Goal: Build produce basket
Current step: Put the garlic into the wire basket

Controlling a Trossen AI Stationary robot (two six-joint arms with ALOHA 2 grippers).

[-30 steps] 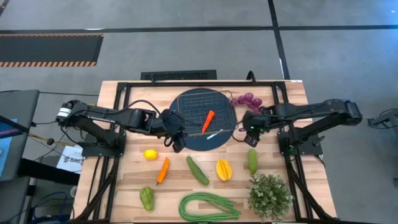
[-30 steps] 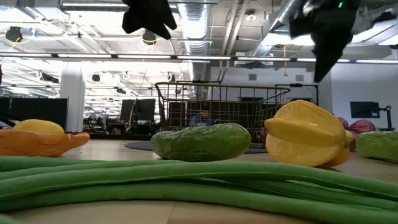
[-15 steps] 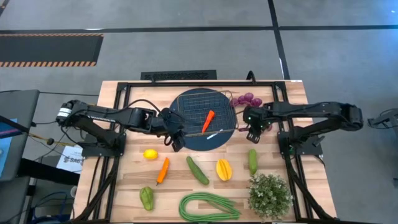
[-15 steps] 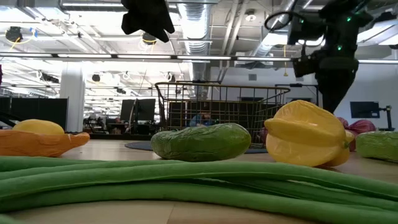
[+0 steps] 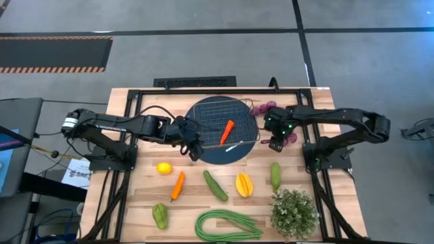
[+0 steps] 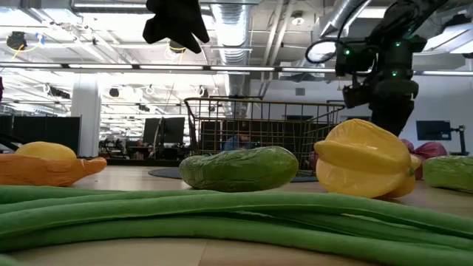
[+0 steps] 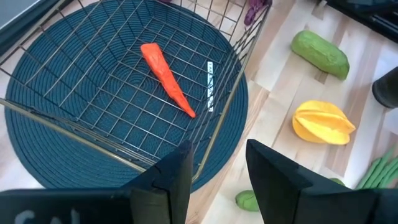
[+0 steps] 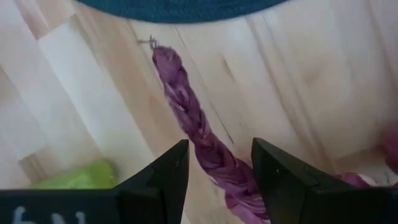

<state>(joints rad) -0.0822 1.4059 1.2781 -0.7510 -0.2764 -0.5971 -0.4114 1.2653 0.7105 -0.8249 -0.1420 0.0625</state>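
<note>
Wooden slatted surface (image 5: 135,196) holds scattered toy produce. Right gripper (image 8: 214,163) open, hovering directly over the braided stem of the purple bulbs, fingers straddling it. Left gripper (image 7: 214,171) open, just beside the square wire-mesh basket (image 7: 239,65), whose orange carrot (image 7: 166,77) lies ahead of it.

Two carrots (image 5: 227,131) (image 5: 178,185), one basket (image 5: 211,108).
</note>
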